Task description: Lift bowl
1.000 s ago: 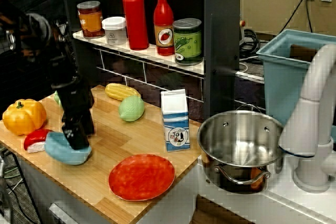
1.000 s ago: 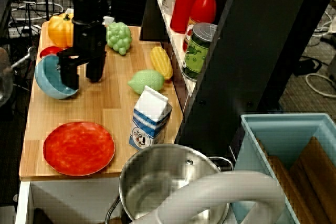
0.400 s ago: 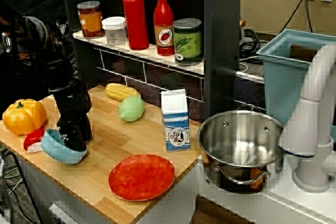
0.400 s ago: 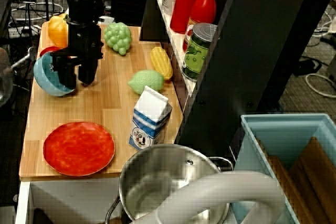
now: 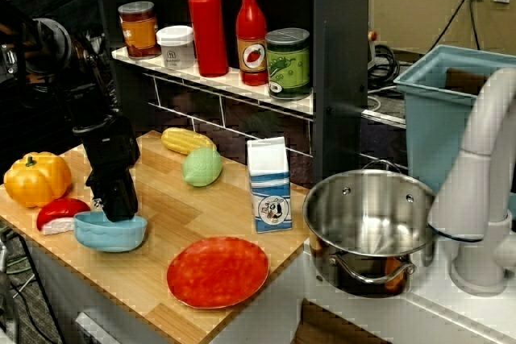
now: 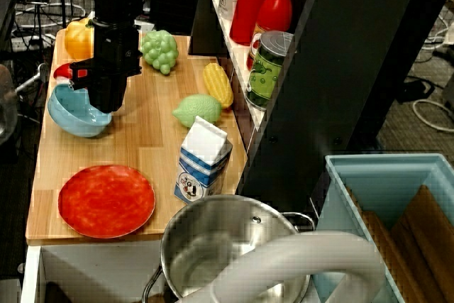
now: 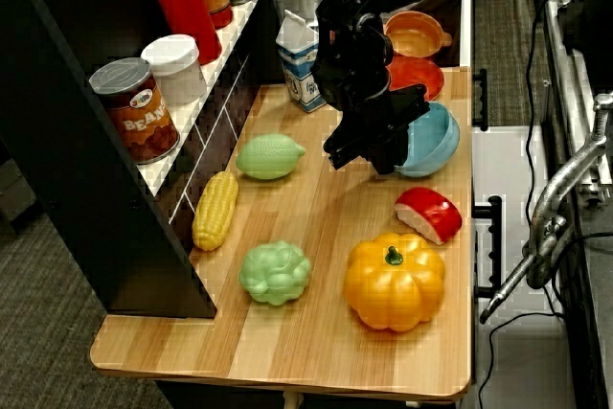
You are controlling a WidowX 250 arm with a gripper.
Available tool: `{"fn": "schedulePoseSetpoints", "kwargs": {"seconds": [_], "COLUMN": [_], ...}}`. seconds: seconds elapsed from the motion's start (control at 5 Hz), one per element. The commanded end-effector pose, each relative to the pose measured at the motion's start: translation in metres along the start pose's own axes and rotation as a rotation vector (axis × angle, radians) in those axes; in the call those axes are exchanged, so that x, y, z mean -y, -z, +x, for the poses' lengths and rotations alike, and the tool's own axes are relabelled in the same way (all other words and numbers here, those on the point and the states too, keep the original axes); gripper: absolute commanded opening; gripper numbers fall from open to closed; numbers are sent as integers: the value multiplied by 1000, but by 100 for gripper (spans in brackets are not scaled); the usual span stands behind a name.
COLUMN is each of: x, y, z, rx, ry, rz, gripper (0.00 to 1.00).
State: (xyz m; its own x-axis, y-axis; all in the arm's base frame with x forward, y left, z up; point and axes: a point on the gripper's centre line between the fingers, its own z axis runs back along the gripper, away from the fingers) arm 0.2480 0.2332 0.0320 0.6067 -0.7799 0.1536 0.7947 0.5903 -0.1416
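The light-blue bowl [image 5: 110,231] sits level near the front left edge of the wooden counter. It also shows in the top view [image 6: 74,111] and the side view [image 7: 433,139]. My black gripper [image 5: 118,209] comes down onto the bowl's back rim, with its jaws closed over the rim, one finger inside and one outside. The gripper also shows in the top view [image 6: 105,98] and the side view [image 7: 385,152]. I cannot tell whether the bowl rests on the wood or hangs just above it.
An orange pumpkin [image 5: 36,177] and a red wedge [image 5: 58,213] lie just left of the bowl. A red-orange plate [image 5: 218,271] lies to its right. Beyond are a milk carton [image 5: 268,184], a green lemon [image 5: 201,167], corn [image 5: 185,140] and a steel pot [image 5: 369,227].
The bowl was tipped on its side against the open gripper. It has swung back to level and the gripper has shifted slightly with it.
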Motion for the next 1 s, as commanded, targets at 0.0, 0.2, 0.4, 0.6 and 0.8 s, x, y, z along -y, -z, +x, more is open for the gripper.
{"fn": "schedulePoseSetpoints", "kwargs": {"seconds": [0.0,0.2,0.4,0.6,0.8], "x": [-6,-6,-3,0,1], "y": [-19,-23,-35,-60,-84], "z": [-9,-11,-6,4,9], "rx": [-3,6,25,68,118], "ry": [11,8,1,-6,-5], "rz": [71,72,50,21,19], "gripper": [0,0,0,0,0]}}
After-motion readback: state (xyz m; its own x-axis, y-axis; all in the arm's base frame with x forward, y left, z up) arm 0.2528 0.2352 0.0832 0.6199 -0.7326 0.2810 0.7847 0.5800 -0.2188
